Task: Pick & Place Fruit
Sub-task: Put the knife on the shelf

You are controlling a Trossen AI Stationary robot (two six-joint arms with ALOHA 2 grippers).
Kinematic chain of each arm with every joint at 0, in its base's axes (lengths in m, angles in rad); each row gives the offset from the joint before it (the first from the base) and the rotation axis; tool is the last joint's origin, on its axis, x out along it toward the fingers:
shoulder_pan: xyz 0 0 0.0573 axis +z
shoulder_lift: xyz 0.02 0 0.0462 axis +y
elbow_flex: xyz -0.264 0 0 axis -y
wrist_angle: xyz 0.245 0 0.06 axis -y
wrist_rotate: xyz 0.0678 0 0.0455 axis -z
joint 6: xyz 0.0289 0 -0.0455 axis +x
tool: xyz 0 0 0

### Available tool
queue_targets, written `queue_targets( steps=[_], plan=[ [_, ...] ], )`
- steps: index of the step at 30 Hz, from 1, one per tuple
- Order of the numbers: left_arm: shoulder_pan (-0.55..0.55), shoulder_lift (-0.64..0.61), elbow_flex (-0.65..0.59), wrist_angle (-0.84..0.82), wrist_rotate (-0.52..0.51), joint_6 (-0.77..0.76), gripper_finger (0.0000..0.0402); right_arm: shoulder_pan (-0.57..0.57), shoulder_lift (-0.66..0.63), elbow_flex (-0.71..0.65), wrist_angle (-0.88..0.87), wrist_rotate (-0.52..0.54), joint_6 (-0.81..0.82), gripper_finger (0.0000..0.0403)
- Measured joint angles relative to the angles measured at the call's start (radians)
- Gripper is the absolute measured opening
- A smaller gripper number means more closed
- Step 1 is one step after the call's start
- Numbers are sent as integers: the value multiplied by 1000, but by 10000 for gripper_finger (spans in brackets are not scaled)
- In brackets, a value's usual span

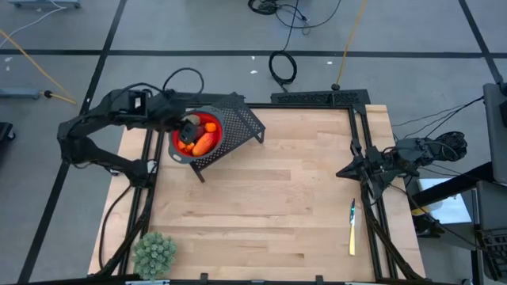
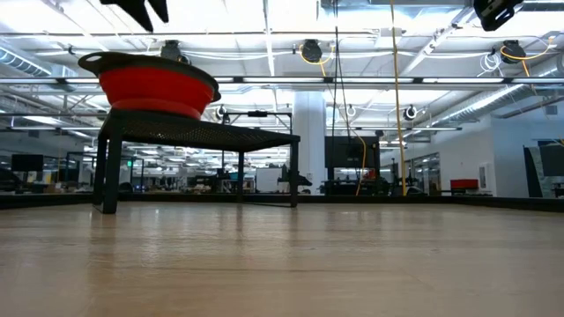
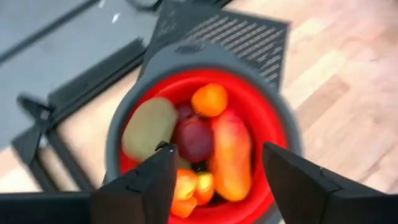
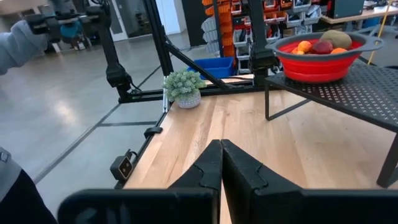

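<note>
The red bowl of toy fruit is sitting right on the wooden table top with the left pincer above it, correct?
Not quite. The red collapsible bowl of toy fruit sits on a black perforated metal stand, raised off the wooden table, as the low view shows. The left pincer is above it.

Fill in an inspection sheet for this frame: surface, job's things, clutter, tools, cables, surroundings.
Surface: wooden table, mostly bare.
Job's things: fruit piled in the red bowl, which stands on a black mesh stand at the table's far left corner.
Clutter: pale green spiky plant at the near left corner; a yellow pen-like item near the right edge.
Tools: left tool open over the bowl, holding nothing; right tool shut and empty, parked at the table's right edge.
Cables: black coils and a yellow line on the floor beyond the table.
Surroundings: a person's grey sleeve in the right wrist view.
</note>
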Motion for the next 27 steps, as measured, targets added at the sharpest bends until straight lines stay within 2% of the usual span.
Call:
queue_targets(
  steps=[7, 15, 18, 27],
  plan=[
    [-116, -41, 0, 139, -55, 85, 151, 0, 2, 0, 37, 0, -30, 0],
    [-247, -66, 0, 179, -149, 85, 15, 0, 31, 0, 100, -2, -30, 0],
    [-289, -65, 0, 178, -183, 79, 11, 0, 48, 0, 111, -1, -43, 0],
    [-337, -81, -3, 179, -179, 183, 6, 0, 137, 0, 139, 5, -96, 0]
  ],
)
